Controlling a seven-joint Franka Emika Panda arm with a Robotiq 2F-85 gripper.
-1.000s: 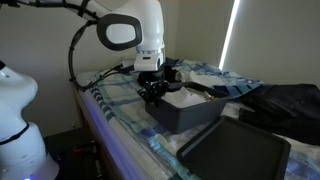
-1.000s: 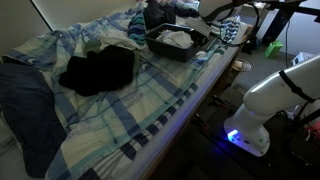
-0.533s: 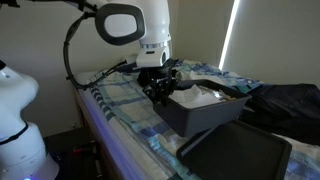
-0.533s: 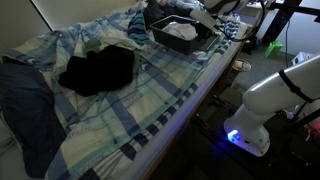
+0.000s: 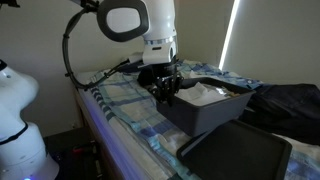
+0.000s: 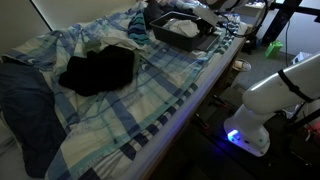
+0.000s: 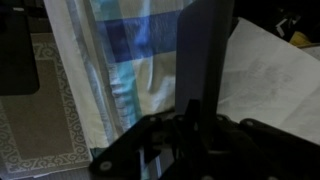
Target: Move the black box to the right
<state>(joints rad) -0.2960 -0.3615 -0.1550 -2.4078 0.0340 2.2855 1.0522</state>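
The black box [image 5: 208, 110] is a dark open-top box with white paper inside, held up just above the plaid bed cover. It also shows in an exterior view [image 6: 185, 32] near the bed's far edge. My gripper [image 5: 166, 88] is shut on the box's near end wall. In the wrist view the box wall [image 7: 205, 50] runs up from between the jaws [image 7: 192, 118], with white paper [image 7: 270, 80] to its right.
A flat dark tray-like lid [image 5: 236, 152] lies in front of the box. A dark cloth bundle [image 6: 98, 68] lies mid-bed. Dark fabric [image 5: 285, 105] sits behind the box. A white robot base [image 6: 268, 100] stands beside the bed, and the bed edge [image 6: 205, 90] is close.
The gripper has lifted the box and carried it over the bed: rightward in one exterior view, toward the far edge in the other. The grip is unchanged.
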